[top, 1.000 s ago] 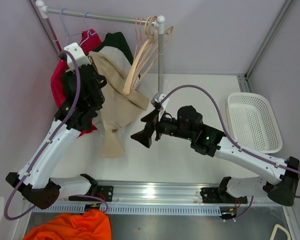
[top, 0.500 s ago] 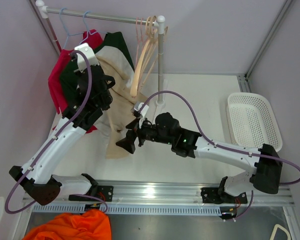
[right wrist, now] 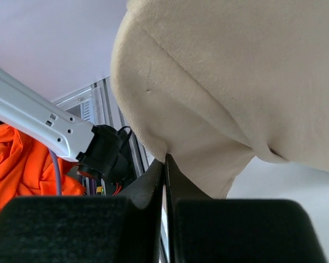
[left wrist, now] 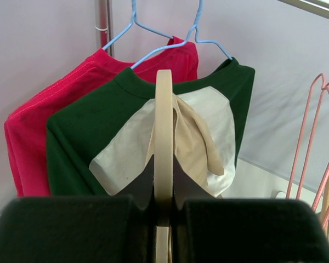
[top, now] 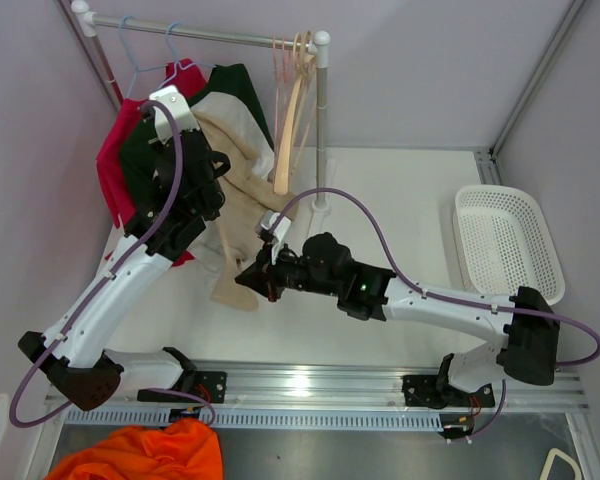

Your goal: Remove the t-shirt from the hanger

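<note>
**Beige t-shirt on its hanger, gripped top and bottom**

Holds a pale wooden hanger [left wrist: 163,137] upright in the left hand [left wrist: 163,205], closed tight with both black fingers against the flat wood. Carries over that hanger a beige knit t-shirt [left wrist: 194,139], bunched and twisted at the top, drooping in one long fold toward the white desk [top: 400,200]. Pinches the shirt's lower edge in the right hand [right wrist: 164,181], closed to a thin slit with the cloth caught between the fingers. Reaches the left arm up and forward from its base toward the chrome clothes rail [top: 210,32], wrist close beside the hanging garments. Stretches the right arm low across the desk to the left, hand at the shirt's dangling end. Shows behind the wooden hanger a red shirt [left wrist: 49,120] and a dark green shirt with a white front panel [left wrist: 88,131], each on a blue wire hanger [left wrist: 153,33].
</note>
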